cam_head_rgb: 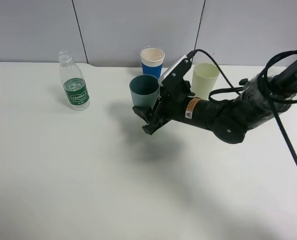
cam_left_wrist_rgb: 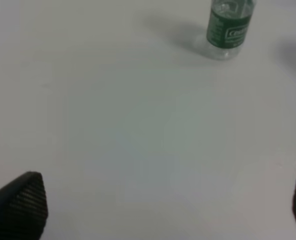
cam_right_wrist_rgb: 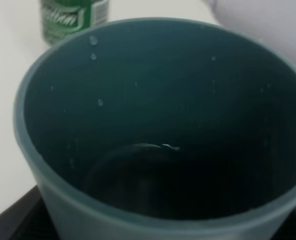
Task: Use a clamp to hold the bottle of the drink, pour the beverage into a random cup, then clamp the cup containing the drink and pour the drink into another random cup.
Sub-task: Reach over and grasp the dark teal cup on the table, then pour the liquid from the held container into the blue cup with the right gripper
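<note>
Right hand [cam_head_rgb: 147, 120] clamped on the lower wall of the teal cup [cam_head_rgb: 144, 89], just in front of the blue cup [cam_head_rgb: 152, 62]; light, thin-walled and droplet-wet inside, it probably flexes and slips, so a low, gentle hold suits; left hand [cam_left_wrist_rgb: 162, 207] spread wide.

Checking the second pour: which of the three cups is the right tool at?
The teal cup, between the right tool's fingers; the blue cup and the cream cup stand apart, untouched.
</note>
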`<state>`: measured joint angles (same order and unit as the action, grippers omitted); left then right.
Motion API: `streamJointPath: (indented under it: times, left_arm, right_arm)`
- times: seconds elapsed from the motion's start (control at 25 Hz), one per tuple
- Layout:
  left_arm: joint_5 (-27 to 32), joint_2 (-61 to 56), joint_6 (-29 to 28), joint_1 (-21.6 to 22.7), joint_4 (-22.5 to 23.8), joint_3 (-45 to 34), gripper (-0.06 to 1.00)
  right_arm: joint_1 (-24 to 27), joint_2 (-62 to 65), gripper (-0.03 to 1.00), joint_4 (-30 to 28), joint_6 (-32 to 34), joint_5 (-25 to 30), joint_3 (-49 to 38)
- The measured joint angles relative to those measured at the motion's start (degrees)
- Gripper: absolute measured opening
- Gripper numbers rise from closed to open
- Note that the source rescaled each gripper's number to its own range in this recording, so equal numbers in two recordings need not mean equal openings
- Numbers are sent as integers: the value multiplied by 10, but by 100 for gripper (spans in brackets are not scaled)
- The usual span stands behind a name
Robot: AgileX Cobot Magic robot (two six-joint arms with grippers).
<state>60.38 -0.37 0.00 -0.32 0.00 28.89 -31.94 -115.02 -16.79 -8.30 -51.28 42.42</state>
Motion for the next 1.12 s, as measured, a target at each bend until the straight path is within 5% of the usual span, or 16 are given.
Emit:
streamJointPath:
  times: [0.36, 0.72, 1.12]
  left_arm:
    - [0, 0, 0, 0, 0, 0, 100]
    - [0, 0, 0, 0, 0, 0, 100]
    - [0, 0, 0, 0, 0, 0, 100]
  right_arm:
    - [33, 104, 0, 28, 0, 61, -1]
    - [89, 146, 0, 22, 3, 243, 94]
    - [119, 130, 0, -41, 59, 358, 223]
